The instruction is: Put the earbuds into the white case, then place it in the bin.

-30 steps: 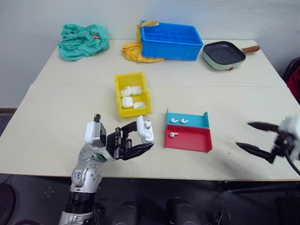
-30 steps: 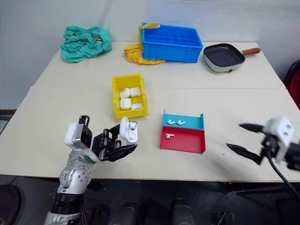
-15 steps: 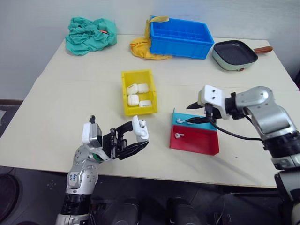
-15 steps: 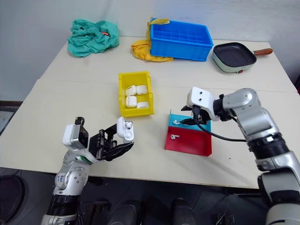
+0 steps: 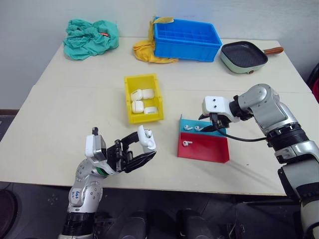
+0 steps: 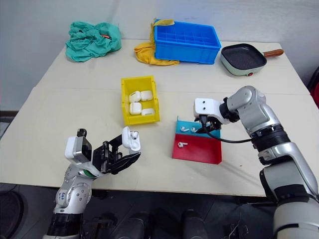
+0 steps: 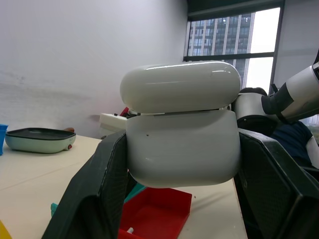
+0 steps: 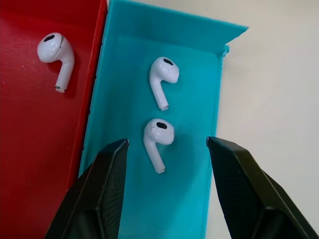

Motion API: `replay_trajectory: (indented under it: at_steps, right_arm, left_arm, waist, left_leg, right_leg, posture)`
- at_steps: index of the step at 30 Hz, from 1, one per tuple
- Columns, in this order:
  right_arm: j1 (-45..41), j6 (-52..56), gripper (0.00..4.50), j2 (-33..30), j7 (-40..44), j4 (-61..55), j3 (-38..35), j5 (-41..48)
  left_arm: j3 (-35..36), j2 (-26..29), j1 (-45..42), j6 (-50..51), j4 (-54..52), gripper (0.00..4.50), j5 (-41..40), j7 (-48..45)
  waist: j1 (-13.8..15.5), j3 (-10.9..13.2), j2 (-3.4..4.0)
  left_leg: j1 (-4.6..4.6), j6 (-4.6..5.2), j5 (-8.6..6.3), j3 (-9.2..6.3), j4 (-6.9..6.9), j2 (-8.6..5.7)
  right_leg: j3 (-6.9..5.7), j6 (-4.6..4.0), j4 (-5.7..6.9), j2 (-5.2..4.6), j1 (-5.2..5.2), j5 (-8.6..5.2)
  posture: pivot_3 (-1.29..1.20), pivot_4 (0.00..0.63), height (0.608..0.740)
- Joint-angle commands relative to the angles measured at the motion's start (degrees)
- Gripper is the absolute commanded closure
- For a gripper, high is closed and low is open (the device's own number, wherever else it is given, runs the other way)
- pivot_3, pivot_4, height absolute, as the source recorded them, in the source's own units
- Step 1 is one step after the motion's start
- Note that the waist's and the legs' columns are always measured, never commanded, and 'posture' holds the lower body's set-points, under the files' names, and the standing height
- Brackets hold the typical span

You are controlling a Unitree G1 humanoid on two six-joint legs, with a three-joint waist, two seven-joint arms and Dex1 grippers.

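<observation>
My left gripper [image 5: 140, 149] is shut on a white case [image 5: 146, 139], held above the table's front part with its lid tipped up; the left wrist view shows the case [image 7: 182, 134] clamped between both fingers. My right gripper [image 8: 167, 143] hangs open over the blue tray [image 5: 215, 123], its fingers on either side of one earbud [image 8: 157, 137] without touching it. A second earbud [image 8: 161, 80] lies just beyond in the same tray. A third earbud [image 8: 56, 55] lies in the red tray [image 5: 209, 149]. The yellow bin [image 5: 146, 118] stands behind the left gripper with several white cases [image 5: 137, 94] inside.
At the back of the table are a large blue divided crate [image 5: 187, 40], a yellow cloth [image 5: 144, 51], a green cloth [image 5: 89, 37] and a grey pan [image 5: 240, 55]. Bare tabletop lies left of the bin and right of the trays.
My right arm has swung in from the table's right side to above the blue tray, and its jaws have narrowed. The left gripper keeps the case in about the same place.
</observation>
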Motion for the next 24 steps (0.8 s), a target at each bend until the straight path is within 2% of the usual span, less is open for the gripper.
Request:
replay_trajectory:
  at_steps: [1,11,24]
  right_arm:
    - [-3.04,-3.15,1.96,1.26,0.25,2.75,0.39,-2.35]
    - [-5.74,-6.87,1.96,4.45,-0.15,9.17,0.91,-5.93]
    - [-5.39,-6.04,1.96,4.35,2.49,9.03,1.2,-7.59]
  left_arm:
    - [-0.31,-0.06,0.5,-1.0,-2.43,1.68,0.42,0.85]
    - [-0.56,0.46,-0.17,-1.14,-1.88,1.68,0.61,0.92]
    - [-0.25,0.85,-0.49,-0.86,-1.63,1.68,0.17,0.75]
  waist:
    - [-0.02,0.0,0.0]
    - [-0.02,0.0,0.0]
    - [-0.04,0.0,0.0]
  left_leg:
    - [0.0,0.0,0.0,0.0,0.01,0.0]
    - [0.0,-0.01,0.01,0.0,0.01,-0.01]
    - [0.01,-0.01,0.01,0.0,0.02,-0.01]
  right_leg:
    - [0.0,0.0,0.0,0.0,0.0,0.0]
    - [0.0,0.0,0.03,0.0,-0.02,0.0]
    - [-0.01,0.0,0.07,0.0,-0.02,0.0]
  posture:
    - [0.0,0.15,0.74]
    - [0.0,0.15,0.74]
    - [0.0,0.15,0.74]
